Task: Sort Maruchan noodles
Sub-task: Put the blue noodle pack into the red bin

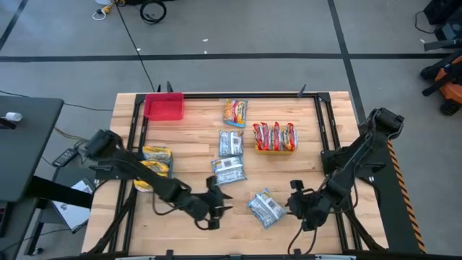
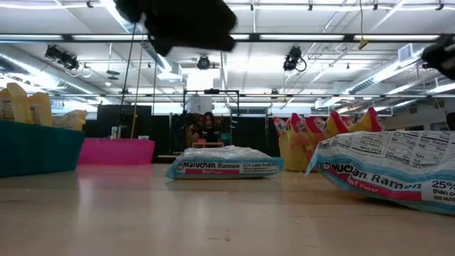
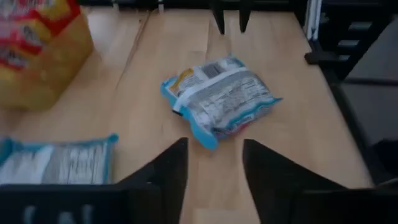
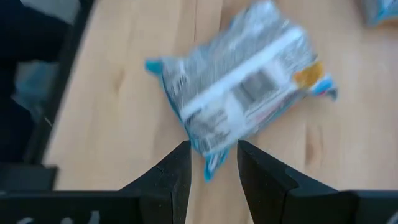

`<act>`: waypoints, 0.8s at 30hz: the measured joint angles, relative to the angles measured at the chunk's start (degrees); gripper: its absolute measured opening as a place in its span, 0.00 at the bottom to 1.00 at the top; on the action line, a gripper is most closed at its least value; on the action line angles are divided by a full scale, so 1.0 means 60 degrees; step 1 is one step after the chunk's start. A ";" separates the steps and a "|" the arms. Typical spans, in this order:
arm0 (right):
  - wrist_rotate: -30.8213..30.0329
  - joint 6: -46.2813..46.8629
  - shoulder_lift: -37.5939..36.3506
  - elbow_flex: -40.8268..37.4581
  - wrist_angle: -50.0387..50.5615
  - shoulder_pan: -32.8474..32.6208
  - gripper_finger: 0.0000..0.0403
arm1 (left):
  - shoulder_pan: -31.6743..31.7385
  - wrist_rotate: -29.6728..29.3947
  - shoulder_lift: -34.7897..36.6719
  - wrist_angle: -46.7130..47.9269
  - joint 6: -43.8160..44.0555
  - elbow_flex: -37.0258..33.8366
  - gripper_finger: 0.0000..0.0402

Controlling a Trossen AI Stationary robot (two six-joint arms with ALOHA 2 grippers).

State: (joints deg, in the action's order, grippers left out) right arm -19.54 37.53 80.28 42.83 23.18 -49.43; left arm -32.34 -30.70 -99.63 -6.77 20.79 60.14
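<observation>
A silver-blue Maruchan packet (image 1: 266,207) lies flat near the table's near edge, between my two grippers. My right gripper (image 1: 294,203) is open just to its right; in the right wrist view the packet (image 4: 239,93) fills the picture and its near corner (image 4: 210,163) appears between the fingertips (image 4: 211,171). My left gripper (image 1: 219,203) is open to the packet's left, a short way off, facing it (image 3: 221,102). Two more silver-blue packets (image 1: 231,143) (image 1: 228,170) and a yellow-orange one (image 1: 234,113) lie flat mid-table. My right gripper is higher than the packet, its fingers open, reaching steeply down from the table's right. Neither finger touches the packet. The packet lies flat on the table.
A yellow bin (image 1: 274,148) holds upright red packets right of centre. A teal bin (image 2: 35,146) at the left holds yellow packets (image 1: 155,160). A red bin (image 1: 164,106) sits at the far left corner. Black frame rails run along both table sides. A person shows far behind the table (image 2: 207,126).
</observation>
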 joint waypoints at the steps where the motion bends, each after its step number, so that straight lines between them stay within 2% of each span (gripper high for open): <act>1: 0.0122 -0.0004 0.0249 0.0000 -0.0057 0.0001 0.33 | 0.0031 -0.0009 -0.0202 -0.0291 -0.0368 -0.0007 0.41; 4: 0.0717 -0.0010 0.1003 0.0000 -0.0501 0.0038 0.33 | 0.0113 0.0011 -0.0627 -0.0974 -0.1247 -0.0004 0.47; 7: 0.1006 -0.0075 0.1684 -0.0002 -0.1136 0.0132 0.33 | 0.0208 0.0091 -0.0879 -0.1420 -0.1578 -0.0004 0.49; 13: -0.0378 -0.1197 0.2378 -0.0004 -0.2724 0.1023 0.33 | 0.0389 0.0331 -0.0915 -0.1645 -0.1520 -0.0004 0.48; 16: -0.0512 -0.2024 0.2362 -0.0004 -0.3655 0.1705 0.33 | 0.0337 0.0320 -0.0915 -0.1731 -0.1545 0.0000 0.48; 19: 0.0220 -0.2808 0.2045 -0.0004 -0.4334 0.2170 0.33 | 0.0231 0.0325 -0.0872 -0.1741 -0.1328 0.0000 0.49; 24: 0.1073 -0.3361 0.0919 -0.0004 -0.3892 0.2263 0.33 | 0.0147 0.0128 -0.0803 -0.1299 -0.0480 0.0540 0.49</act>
State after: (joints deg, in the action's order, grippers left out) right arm -13.10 17.37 85.79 42.81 -0.18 -35.85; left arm -31.45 -29.93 -104.45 -14.56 17.91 63.38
